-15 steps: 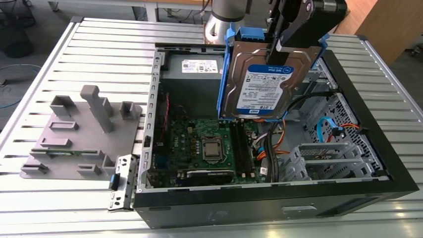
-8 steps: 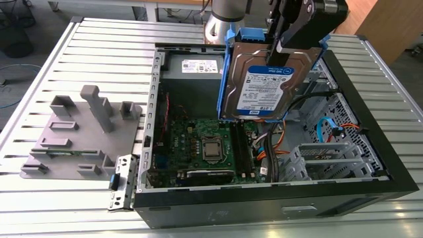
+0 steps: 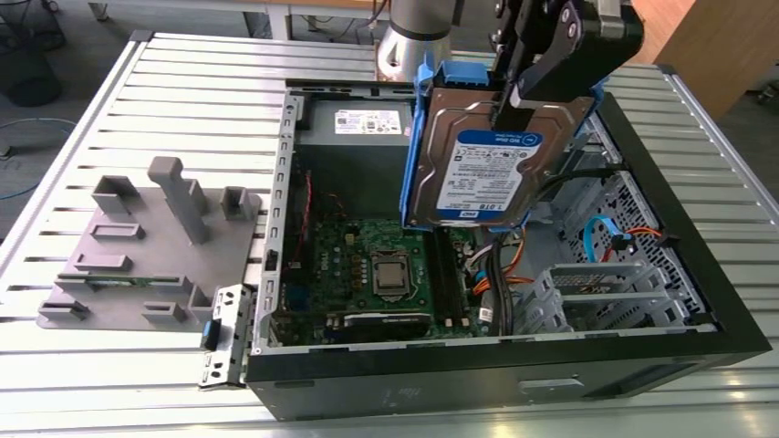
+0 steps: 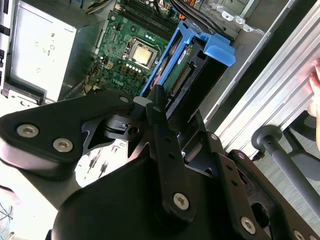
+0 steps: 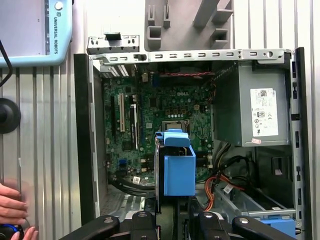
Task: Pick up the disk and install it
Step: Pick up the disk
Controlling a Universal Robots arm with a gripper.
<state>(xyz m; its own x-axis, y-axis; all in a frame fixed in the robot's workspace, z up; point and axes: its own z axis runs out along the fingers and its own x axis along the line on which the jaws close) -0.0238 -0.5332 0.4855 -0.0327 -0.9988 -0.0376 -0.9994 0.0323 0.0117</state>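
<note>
Disk [image 3: 493, 173], pinched upright between the fingers [image 3: 504, 108], hangs above the computer case [image 3: 487, 388]; seating it probably needs alignment with the cage [image 3: 597, 283] at four o'clock.

Case [image 3: 487, 383] is set on slatted table [image 3: 182, 91]; fixture plate [image 3: 134, 246] is laid beside it, at exterior view's left. Disk [image 3: 493, 178] is held upright, clamped by gripper [image 3: 517, 108], above mobo [image 3: 365, 255] inside case; PSU [image 3: 353, 128] is seated farther back.
</note>
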